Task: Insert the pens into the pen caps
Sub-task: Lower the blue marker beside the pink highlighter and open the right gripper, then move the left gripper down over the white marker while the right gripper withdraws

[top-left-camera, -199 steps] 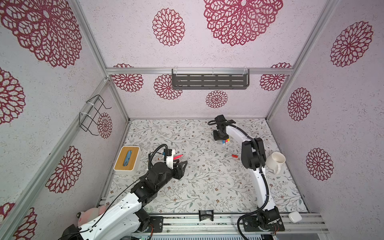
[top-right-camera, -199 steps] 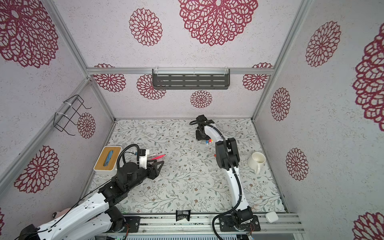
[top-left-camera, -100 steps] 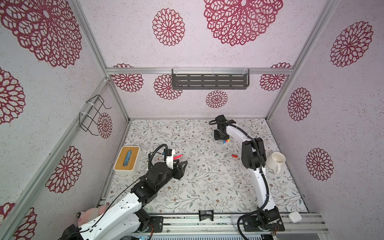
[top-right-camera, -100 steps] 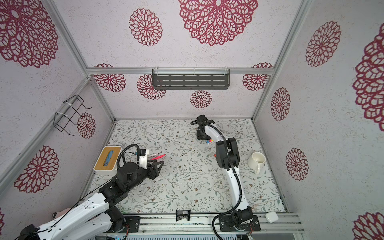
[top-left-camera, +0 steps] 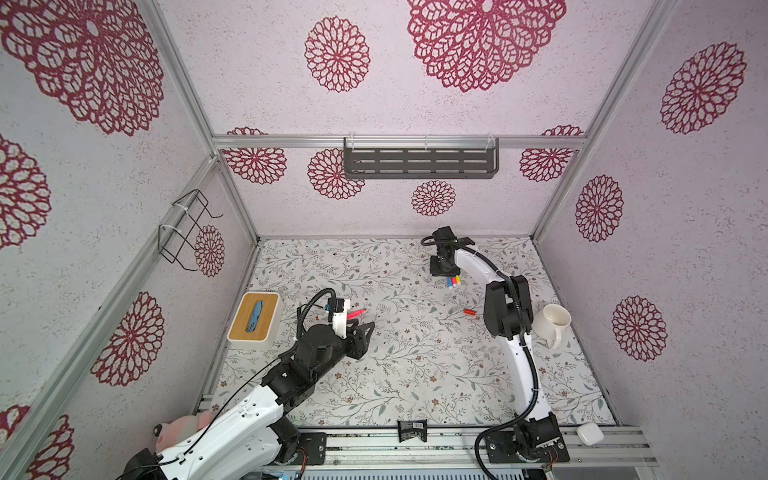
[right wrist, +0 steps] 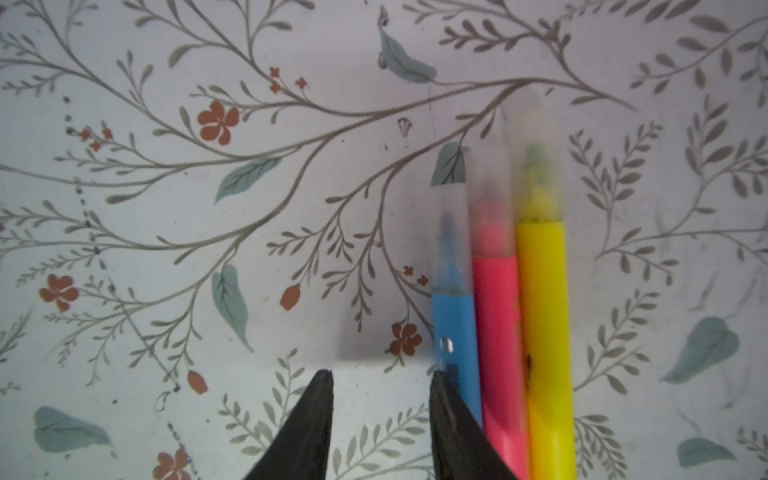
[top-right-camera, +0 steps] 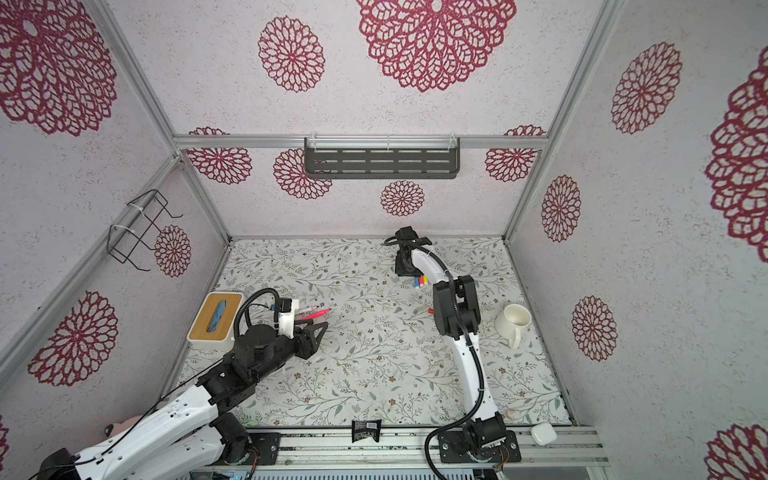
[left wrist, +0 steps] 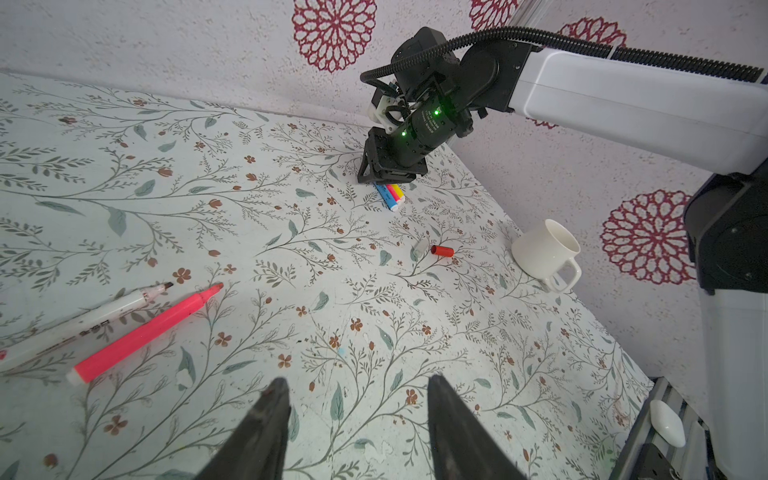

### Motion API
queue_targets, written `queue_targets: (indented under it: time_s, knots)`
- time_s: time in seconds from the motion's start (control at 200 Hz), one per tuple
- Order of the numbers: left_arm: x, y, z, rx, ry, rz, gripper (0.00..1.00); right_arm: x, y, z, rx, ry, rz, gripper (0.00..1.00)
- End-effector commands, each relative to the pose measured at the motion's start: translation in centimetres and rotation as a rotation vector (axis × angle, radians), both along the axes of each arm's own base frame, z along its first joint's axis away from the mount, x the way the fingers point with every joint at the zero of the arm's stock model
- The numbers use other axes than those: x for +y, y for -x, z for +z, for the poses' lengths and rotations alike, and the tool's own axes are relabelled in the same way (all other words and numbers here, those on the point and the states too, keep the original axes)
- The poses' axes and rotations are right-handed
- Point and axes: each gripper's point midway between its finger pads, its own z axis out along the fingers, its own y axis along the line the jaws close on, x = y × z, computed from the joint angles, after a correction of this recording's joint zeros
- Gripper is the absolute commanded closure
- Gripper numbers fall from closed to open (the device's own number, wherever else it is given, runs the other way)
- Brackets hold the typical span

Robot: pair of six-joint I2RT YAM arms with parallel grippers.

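Nearby, the right gripper (right wrist: 380, 374) hangs spread and empty, one finger just beside a blue marker (right wrist: 455, 332) that lies against a pink marker (right wrist: 496, 332) and a yellow marker (right wrist: 544, 311), all three in clear caps. The left gripper (left wrist: 357, 382), likewise spread and empty, is near an uncapped pink highlighter (left wrist: 145, 332) and a white-barrelled pen (left wrist: 83, 322). A short red cap (left wrist: 441, 250) and a translucent cap (left wrist: 419, 248) lie near a white ceramic mug (left wrist: 544, 249). A wooden-lidded white box (top-left-camera: 254, 320) shows something blue in its slot.

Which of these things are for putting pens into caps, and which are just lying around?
For the job: bare pink pen, bare white pen, red cap, clear cap, three capped pens.

Just lying about: mug, tissue box, soft toy, small white case.
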Motion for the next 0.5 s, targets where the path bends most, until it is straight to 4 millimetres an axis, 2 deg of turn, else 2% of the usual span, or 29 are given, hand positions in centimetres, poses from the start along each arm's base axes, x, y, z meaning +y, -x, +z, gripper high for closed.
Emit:
queue_targets:
  time_s: [0.0, 0.06, 0.1, 0.24, 0.355, 0.495]
  knots:
    - [0.0, -0.1, 0.6, -0.020, -0.018, 0.005, 0.44, 2.1, 0.0, 7.4, -0.143, -0.101, 0.053, 0.59]
    - [0.2, -0.3, 0.4, -0.014, -0.024, 0.016, 0.44, 3.7, 0.8, 10.0, -0.200, -0.170, 0.128, 0.59]
    - [0.3, -0.3, 0.1, -0.004, -0.031, 0.020, 0.43, 4.8, 1.5, 12.5, -0.257, -0.232, 0.186, 0.59]
    - [1.2, -1.3, -1.2, 0.058, -0.053, 0.061, 0.41, 7.6, 5.3, 18.6, -0.432, -0.455, 0.359, 0.50]
    - [2.3, -2.8, -2.8, 0.144, -0.096, 0.110, 0.41, 8.3, 8.8, 21.7, -0.504, -0.555, 0.457, 0.45]
    - [3.5, -5.1, -4.6, 0.223, -0.116, 0.155, 0.41, 8.5, 12.3, 22.6, -0.502, -0.610, 0.530, 0.42]
